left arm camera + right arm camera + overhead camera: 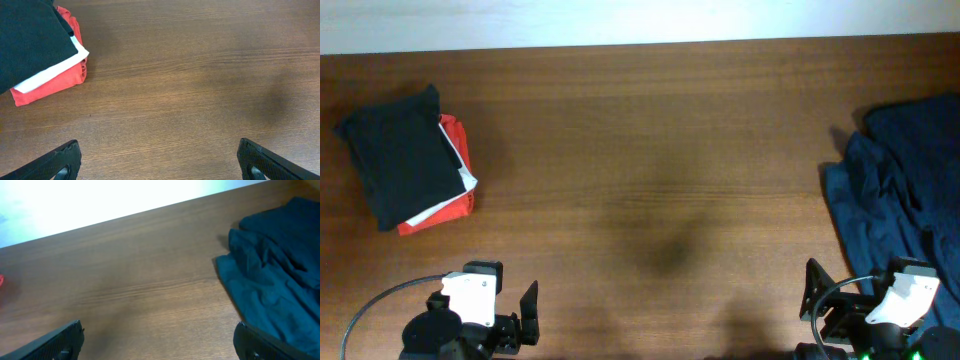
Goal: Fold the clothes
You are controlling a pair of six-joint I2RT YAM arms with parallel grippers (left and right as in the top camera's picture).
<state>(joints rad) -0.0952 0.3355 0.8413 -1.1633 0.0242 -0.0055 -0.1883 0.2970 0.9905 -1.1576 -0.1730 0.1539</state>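
Observation:
A crumpled dark blue garment (905, 185) lies unfolded at the table's right edge; it also shows in the right wrist view (280, 285). A folded stack sits at the far left: a black garment (395, 150) on top, then white, then red (455, 205). The stack also shows in the left wrist view (35, 45). My left gripper (160, 162) is open and empty at the front left (515, 320). My right gripper (160, 340) is open and empty at the front right (825, 295), near the left edge of the blue garment.
The brown wooden table (650, 150) ends at a pale wall along the back edge. Cables run from both grippers at the front corners.

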